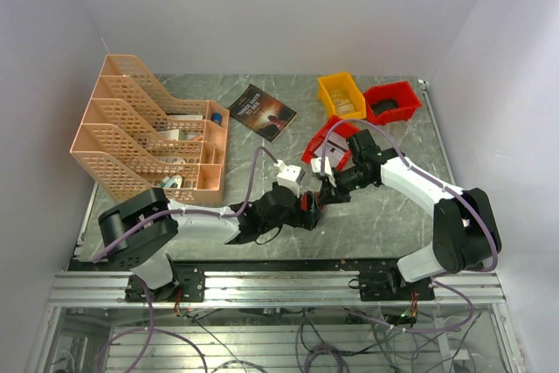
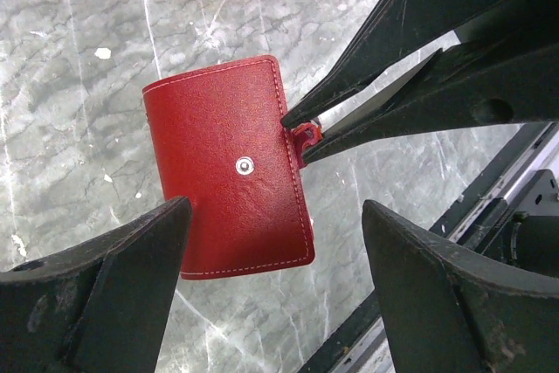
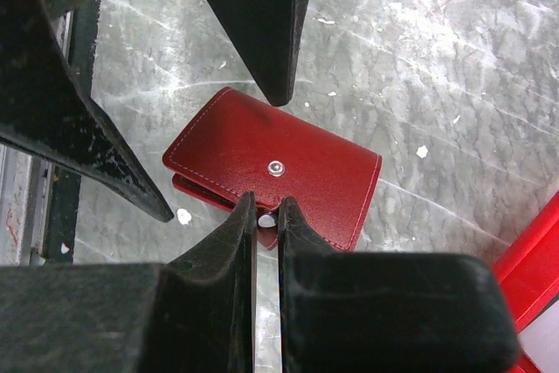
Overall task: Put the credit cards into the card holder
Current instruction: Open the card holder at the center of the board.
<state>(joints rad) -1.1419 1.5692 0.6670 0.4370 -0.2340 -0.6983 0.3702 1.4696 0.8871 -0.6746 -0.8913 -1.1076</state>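
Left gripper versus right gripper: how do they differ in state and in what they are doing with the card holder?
The left gripper stands wide open; the right gripper is shut. The left gripper grips nothing, its fingers flanking the card holder body; the right gripper pinches the holder's small snap tab at one edge. Both have black fingers and meet at the closed red holder.

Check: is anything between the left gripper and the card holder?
Nothing visible. The open left gripper hangs over the closed card holder; the right gripper only pinches its snap tab at one edge.
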